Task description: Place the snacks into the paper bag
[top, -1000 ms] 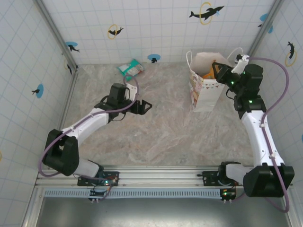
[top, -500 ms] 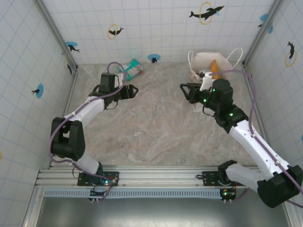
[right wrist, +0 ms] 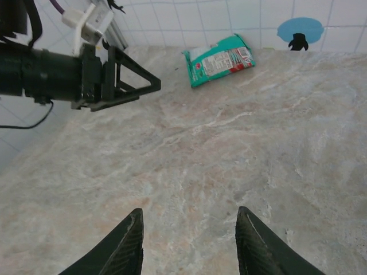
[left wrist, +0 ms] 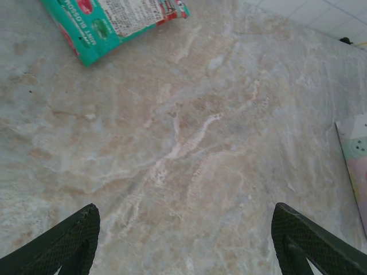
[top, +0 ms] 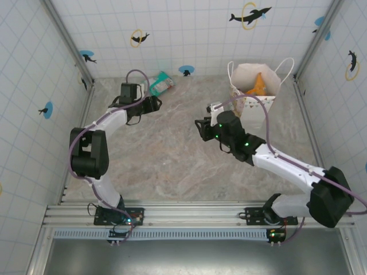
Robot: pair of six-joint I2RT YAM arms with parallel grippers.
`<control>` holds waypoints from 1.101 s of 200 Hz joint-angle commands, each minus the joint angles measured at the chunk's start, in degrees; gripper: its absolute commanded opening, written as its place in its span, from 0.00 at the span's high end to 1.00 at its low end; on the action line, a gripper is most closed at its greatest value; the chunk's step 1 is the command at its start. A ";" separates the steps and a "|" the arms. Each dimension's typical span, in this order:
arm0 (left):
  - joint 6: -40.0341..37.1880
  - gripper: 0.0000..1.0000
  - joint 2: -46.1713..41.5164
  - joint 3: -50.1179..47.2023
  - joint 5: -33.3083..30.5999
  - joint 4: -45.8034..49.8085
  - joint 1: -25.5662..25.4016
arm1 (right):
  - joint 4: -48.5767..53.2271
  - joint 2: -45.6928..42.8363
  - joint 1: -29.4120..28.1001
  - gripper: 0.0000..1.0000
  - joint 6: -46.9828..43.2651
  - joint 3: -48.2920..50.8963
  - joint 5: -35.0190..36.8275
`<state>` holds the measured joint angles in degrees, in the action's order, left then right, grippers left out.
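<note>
One of the snacks, a teal-white packet (top: 159,83) (left wrist: 114,20) (right wrist: 221,59), lies flat near the back wall. My left gripper (top: 155,105) (left wrist: 186,243) (right wrist: 143,86) hovers just in front of it, open and empty, over bare table. The paper bag (top: 243,74) stands upright at the back right with an orange packet (top: 258,85) inside; its patterned side (left wrist: 355,160) shows at the right edge of the left wrist view. My right gripper (top: 200,129) (right wrist: 189,235) is open and empty over the middle of the table, left of the bag.
Tiled walls with dolphin stickers (top: 185,71) close off the back and both sides. The marbled tabletop (top: 183,166) stretches between the two arms. A metal rail (top: 189,213) runs along the near edge at the arm bases.
My right gripper has left the mouth of the bag and swung left to the table's middle. The left gripper has moved back and left towards the teal-white packet.
</note>
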<state>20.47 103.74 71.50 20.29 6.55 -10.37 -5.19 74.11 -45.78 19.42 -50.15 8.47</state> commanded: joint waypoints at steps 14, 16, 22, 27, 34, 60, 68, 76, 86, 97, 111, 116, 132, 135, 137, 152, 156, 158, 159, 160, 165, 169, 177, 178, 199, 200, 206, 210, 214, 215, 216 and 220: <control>2.87 0.21 3.07 2.54 0.79 -2.31 2.28 | -12.36 4.07 -1.59 0.55 -0.83 2.30 7.04; 2.99 0.22 3.20 2.51 0.86 -2.48 2.39 | -12.84 4.32 -1.64 0.55 -0.67 2.42 7.16; 3.52 0.22 3.59 2.53 0.96 -2.94 2.78 | -14.01 5.19 -1.65 0.55 -0.35 2.72 7.37; 3.81 0.22 3.98 2.58 1.14 -3.43 3.04 | -14.89 5.84 -1.71 0.55 -0.11 2.79 7.50; 4.31 0.23 4.54 2.66 1.21 -3.99 3.45 | -15.89 6.81 -1.68 0.55 0.13 2.91 7.69; 6.59 0.25 7.47 4.04 1.92 -5.78 4.83 | -18.83 9.73 -1.78 0.54 0.61 2.69 8.31; 7.51 0.25 8.44 4.53 2.10 -6.46 5.24 | -19.79 10.46 -1.80 0.54 0.90 2.65 8.32; 8.71 0.26 9.58 4.91 2.64 -7.42 5.62 | -20.59 11.23 -1.79 0.54 1.21 2.60 8.17; 10.28 0.27 10.90 5.25 3.27 -9.27 6.04 | -21.60 12.11 -1.79 0.54 1.61 2.42 7.75; 11.97 0.28 12.62 5.83 3.81 -11.21 6.24 | -22.26 13.17 -1.79 0.54 2.16 2.13 7.50; 13.91 0.29 15.04 7.07 4.76 -13.58 6.49 | -22.49 14.55 -1.84 0.54 2.78 1.44 6.59; 14.57 0.30 15.97 7.57 4.98 -14.46 6.50 | -22.57 15.01 -1.84 0.54 3.00 1.18 6.22; 16.65 0.31 18.99 9.73 5.62 -16.21 6.66 | -22.82 16.35 -1.89 0.54 3.85 0.52 4.78; 16.95 0.31 19.60 10.15 5.68 -16.48 6.60 | -22.84 16.54 -1.91 0.54 4.08 0.43 4.50; 17.30 0.31 19.97 10.50 5.71 -16.59 6.64 | -22.89 16.69 -2.00 0.54 4.30 0.46 4.42; 18.84 0.33 22.48 12.71 6.24 -17.24 6.67 | -23.52 17.67 -2.24 0.54 5.12 0.01 3.36; 19.17 0.33 23.08 13.13 6.25 -17.53 6.66 | -23.72 18.00 -2.36 0.54 5.18 -0.05 3.10; 19.39 0.33 23.39 13.33 6.25 -17.68 6.68 | -23.79 18.11 -2.38 0.54 5.25 -0.17 3.01; 19.54 0.33 23.50 13.36 6.25 -17.78 6.68 | -23.80 18.19 -2.38 0.54 5.22 -0.15 3.03; 19.62 0.33 23.60 13.42 6.25 -17.88 6.63 | -23.81 18.23 -2.43 0.54 5.25 -0.18 2.99; 20.11 0.35 24.17 13.74 6.16 -18.35 6.61 | -23.89 18.63 -2.60 0.54 5.23 -0.52 2.85; 20.40 0.35 24.58 14.03 6.01 -18.62 6.61 | -23.92 18.89 -2.65 0.54 5.24 -0.67 2.74; 20.82 0.36 25.32 14.64 5.81 -19.08 6.68 | -24.11 19.43 -2.77 0.54 5.29 -1.05 2.35; 20.87 0.37 25.48 14.72 5.77 -19.06 6.68 | -24.09 19.51 -2.75 0.54 5.33 -1.11 2.30; 21.54 0.39 27.65 16.91 5.19 -18.90 6.68 | -24.54 20.53 -2.97 0.54 5.91 -1.97 1.03; 21.54 0.39 27.74 17.00 5.15 -18.88 6.64 | -24.53 20.59 -2.98 0.54 5.95 -2.01 1.03; 21.85 0.40 28.27 17.49 4.82 -18.96 6.68 | -24.68 20.79 -3.07 0.54 6.16 -2.25 0.65; 22.08 0.40 28.56 17.82 4.71 -19.11 6.68 | -24.78 20.90 -3.09 0.54 6.25 -2.41 0.52; 22.35 0.41 28.84 18.14 4.67 -19.24 6.68 | -24.94 21.05 -3.18 0.54 6.33 -2.55 0.27; 22.39 0.41 28.91 18.23 4.62 -19.22 6.68 | -24.95 21.11 -3.18 0.54 6.33 -2.61 0.21; 22.45 0.41 28.98 18.27 4.60 -19.30 6.68 | -24.95 21.14 -3.22 0.54 6.33 -2.60 0.18; 22.66 0.42 29.40 18.67 4.51 -19.33 6.62 | -25.00 21.23 -3.30 0.54 6.44 -2.74 0.01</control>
<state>40.66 130.80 87.00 24.99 -10.90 -4.05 -26.20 94.35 -48.42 24.62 -49.84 10.07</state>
